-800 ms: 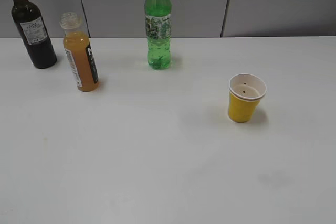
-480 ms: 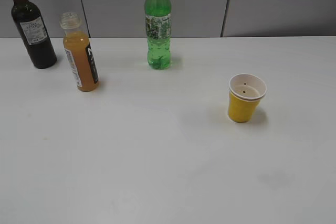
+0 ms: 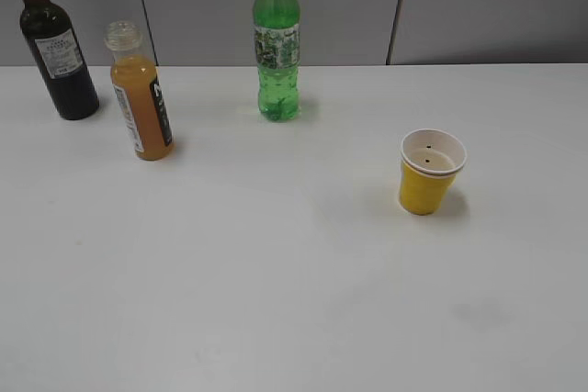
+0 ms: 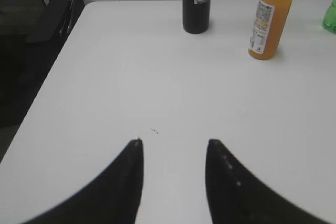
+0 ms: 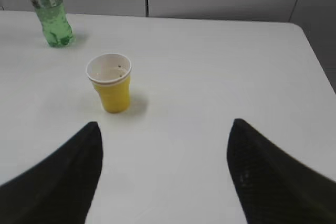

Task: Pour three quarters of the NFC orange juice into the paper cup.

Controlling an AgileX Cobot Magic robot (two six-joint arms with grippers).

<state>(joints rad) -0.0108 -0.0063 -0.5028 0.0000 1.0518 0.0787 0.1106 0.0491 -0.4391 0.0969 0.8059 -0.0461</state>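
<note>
The NFC orange juice bottle stands upright and capless at the back left of the white table; it also shows in the left wrist view at the upper right. The yellow paper cup stands upright at the right of the table, white inside, and appears in the right wrist view. My left gripper is open and empty, well short of the bottle. My right gripper is open wide and empty, short of the cup and to its right. Neither gripper shows in the exterior view.
A dark wine bottle stands at the back left, left of the juice. A tall green bottle stands at the back middle. The table's left edge drops to a dark floor. A grey wall runs behind.
</note>
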